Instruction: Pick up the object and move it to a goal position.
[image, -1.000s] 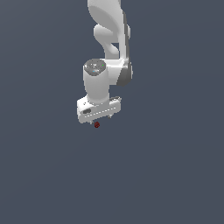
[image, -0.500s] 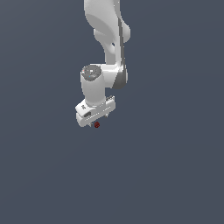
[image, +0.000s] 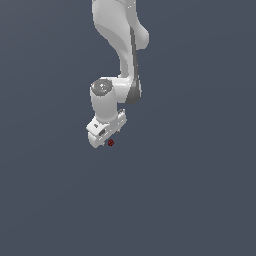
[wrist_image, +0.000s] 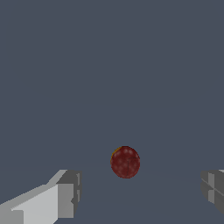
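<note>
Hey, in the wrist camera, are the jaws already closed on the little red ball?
No. The red ball sits in open space between the two fingers, with clear gaps on both sides.

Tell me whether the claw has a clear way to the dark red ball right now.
Probably yes. In the wrist view the dark red ball sits between the open claw fingers, untouched, with nothing else near it. The exterior view shows the ball just beside the claw's tip.

Tiny dark red object (image: 110, 143) just beside the white jaws' underside.
</note>
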